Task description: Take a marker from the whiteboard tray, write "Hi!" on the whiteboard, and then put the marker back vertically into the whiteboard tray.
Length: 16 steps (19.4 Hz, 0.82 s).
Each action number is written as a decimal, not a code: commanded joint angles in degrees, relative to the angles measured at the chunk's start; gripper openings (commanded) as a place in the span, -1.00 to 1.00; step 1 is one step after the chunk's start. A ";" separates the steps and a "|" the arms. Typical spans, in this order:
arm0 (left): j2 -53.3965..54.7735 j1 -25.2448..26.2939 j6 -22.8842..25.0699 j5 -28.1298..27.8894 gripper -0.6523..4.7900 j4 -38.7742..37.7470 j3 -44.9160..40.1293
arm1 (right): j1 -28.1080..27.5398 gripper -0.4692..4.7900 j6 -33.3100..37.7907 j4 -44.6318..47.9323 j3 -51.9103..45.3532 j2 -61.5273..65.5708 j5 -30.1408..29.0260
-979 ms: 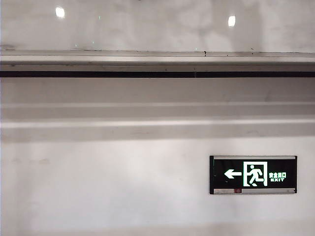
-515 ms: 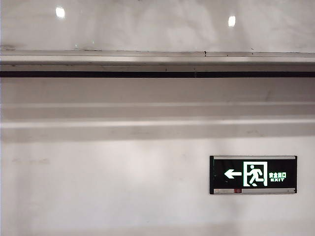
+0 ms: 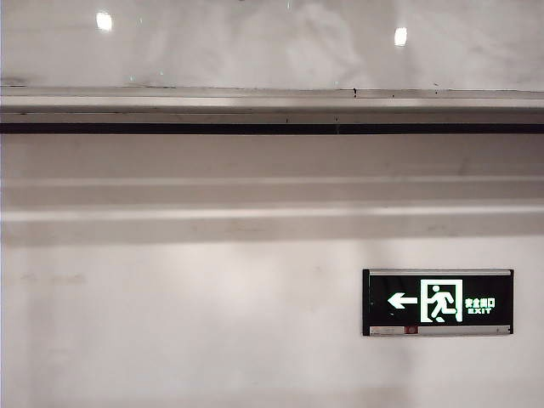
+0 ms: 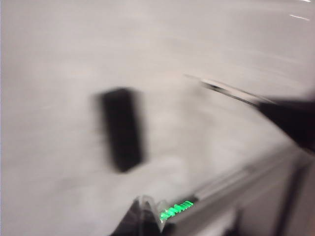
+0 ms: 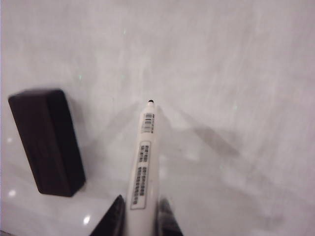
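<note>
Right claw grips the marker; blurred left claw's state unreadable.

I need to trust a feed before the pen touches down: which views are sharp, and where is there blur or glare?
Exterior view: sharp, two light spots glare on the whiteboard above the whiteboard tray; neither tool shows. Left wrist view: heavily motion-smeared, dark block just a blur, left tool not made out. Right wrist view: fairly clear; right tool holds the marker, faint shadows fanning from its tip.
</note>
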 commanded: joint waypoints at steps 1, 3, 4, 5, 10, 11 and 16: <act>-0.22 -0.02 -1.84 -2.62 -0.78 0.20 0.26 | 0.02 -0.83 0.20 1.79 0.35 0.26 0.31; -0.20 -0.02 -1.46 -2.58 -0.78 0.22 0.28 | 0.02 -0.83 0.20 3.21 0.35 1.36 0.28; -0.20 -0.02 -1.42 -2.40 -0.78 0.17 0.26 | 0.02 -0.83 0.20 3.85 0.35 1.90 0.31; -0.20 -0.02 -1.42 -1.49 -0.78 0.17 0.28 | 0.02 -0.83 0.20 4.17 0.35 2.40 0.28; -0.33 -0.02 -1.42 2.16 -0.78 0.17 0.28 | 0.02 -0.83 0.20 4.85 0.35 4.04 0.66; -0.35 -0.02 -1.42 2.16 -0.78 0.15 0.26 | 0.02 -0.83 0.17 5.16 0.35 4.35 1.64; -0.33 -0.02 -1.42 2.14 -0.78 0.24 0.28 | 0.00 -0.83 0.11 4.42 0.35 4.42 1.81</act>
